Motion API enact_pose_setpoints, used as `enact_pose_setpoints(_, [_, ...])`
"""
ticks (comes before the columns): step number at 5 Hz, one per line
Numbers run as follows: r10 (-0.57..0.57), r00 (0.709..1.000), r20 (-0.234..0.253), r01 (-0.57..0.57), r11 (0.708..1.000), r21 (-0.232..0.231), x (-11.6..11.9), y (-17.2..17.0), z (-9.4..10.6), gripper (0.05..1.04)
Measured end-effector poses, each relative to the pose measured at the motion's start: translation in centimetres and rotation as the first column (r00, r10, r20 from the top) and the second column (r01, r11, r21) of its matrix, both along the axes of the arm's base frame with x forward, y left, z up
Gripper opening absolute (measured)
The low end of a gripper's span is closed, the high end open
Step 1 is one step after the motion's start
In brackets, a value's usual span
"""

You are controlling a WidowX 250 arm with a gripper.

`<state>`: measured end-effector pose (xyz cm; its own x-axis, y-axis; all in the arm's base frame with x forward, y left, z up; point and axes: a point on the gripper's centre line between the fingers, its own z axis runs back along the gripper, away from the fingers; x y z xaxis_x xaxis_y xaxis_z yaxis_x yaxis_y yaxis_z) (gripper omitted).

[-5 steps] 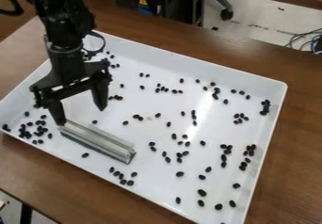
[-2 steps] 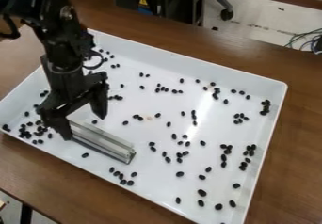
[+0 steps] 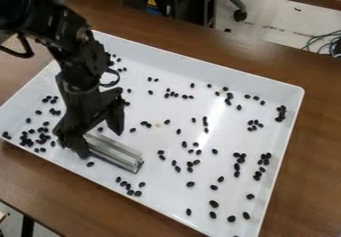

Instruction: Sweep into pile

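The black arm (image 3: 80, 74) slants from upper left, its lowered hand (image 3: 101, 144) spread wide.

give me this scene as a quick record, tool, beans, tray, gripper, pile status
tool: metal bar, lying on the tray floor
beans: many black beans, scattered singly and in loose clusters
tray: white tray with raised sides, on a brown wooden table
gripper: black gripper, open, fingers apart, over the bar's upper-left end
pile status: no single pile; beans spread over much of the tray
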<state>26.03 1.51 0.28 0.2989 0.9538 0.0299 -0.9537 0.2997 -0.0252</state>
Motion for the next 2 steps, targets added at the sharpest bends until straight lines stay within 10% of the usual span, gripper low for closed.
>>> enact_pose_setpoints(2, [-0.033,0.999,0.013,0.033,0.999,-0.016,0.39,-0.46,-0.8,0.508])
